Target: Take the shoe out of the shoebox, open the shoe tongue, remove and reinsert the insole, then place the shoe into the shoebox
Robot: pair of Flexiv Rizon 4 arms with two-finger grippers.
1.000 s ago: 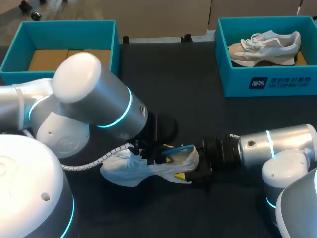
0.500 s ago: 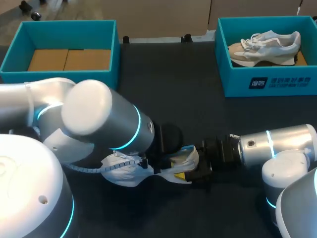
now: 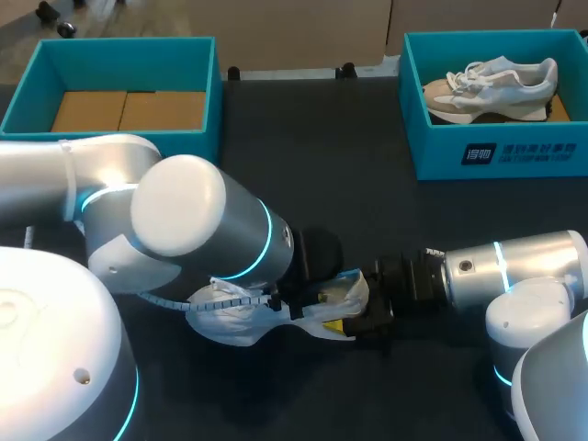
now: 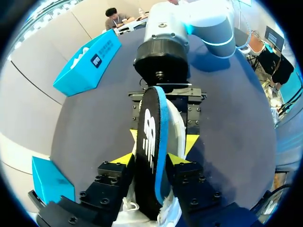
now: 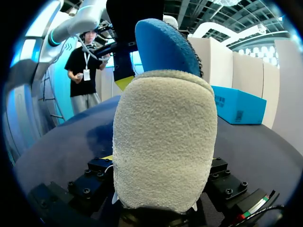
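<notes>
The left arm [image 3: 193,220] has come down slightly over the last second and now sits low over the white sneaker [image 3: 230,322], hiding most of it. The sneaker stands upright on its sole near the middle of the worktop's front edge and has not shifted.

The left jaws are closed narrowly on the blue-and-black insole [image 4: 149,156], which stands on edge between them. Its far end runs into the sneaker's opening at the heel, less exposed than before.

The right arm [image 3: 514,271] has kept its place at the front right, its jaws clamped on the fleecy heel to brace the sneaker.

That reads as the insole step in progress — most likely pulling it out. The empty teal shoebox [image 3: 28,101] waits at the far left corner — the return is still to come.
</notes>
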